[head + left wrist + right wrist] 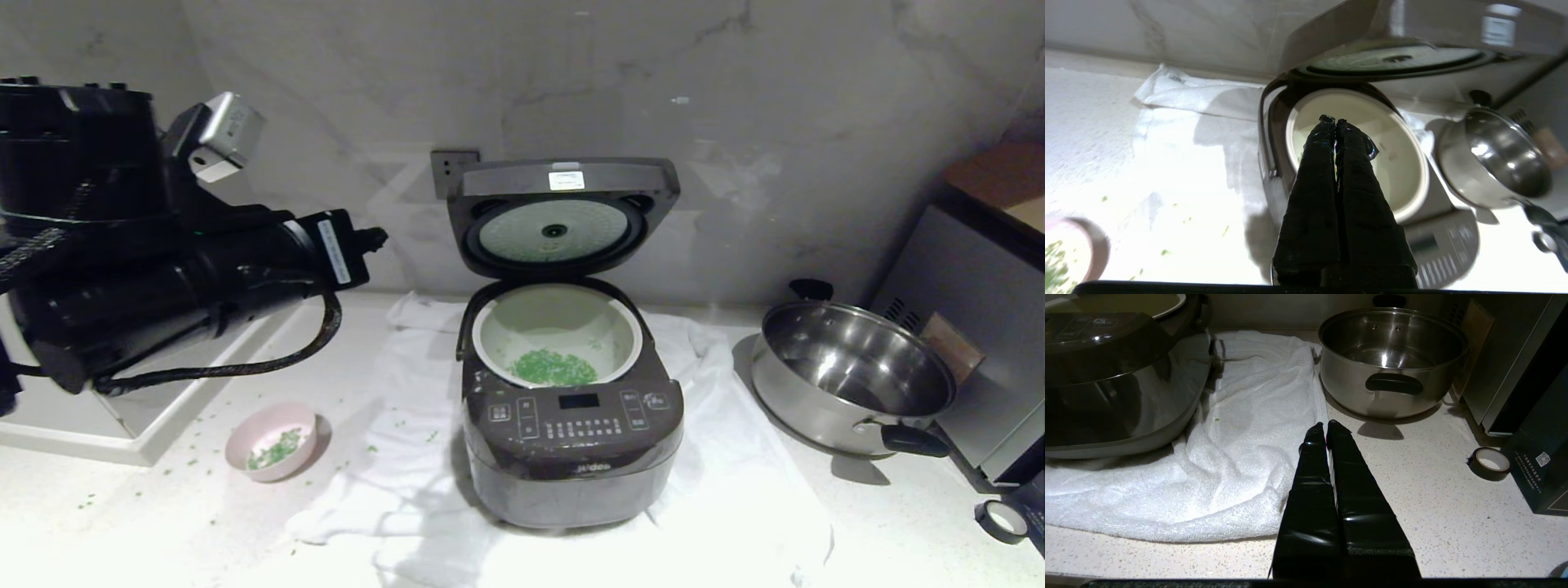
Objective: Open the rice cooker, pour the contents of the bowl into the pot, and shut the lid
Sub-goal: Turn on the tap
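white counter (898, 523) | cooker (571, 457) lid (563, 216) up | green bits (553, 367) in pot (629, 343) | left gripper (1335, 121) closed tight, holding nothing, raised

Grey-veined marble wall (775, 122) rises behind a speckled white counter (898, 523).

The boxy dark rice cooker (571, 425) sits on a white towel (735, 490). A small pink bowl (272, 441) lies left of it, a steel pan (849, 376) right.
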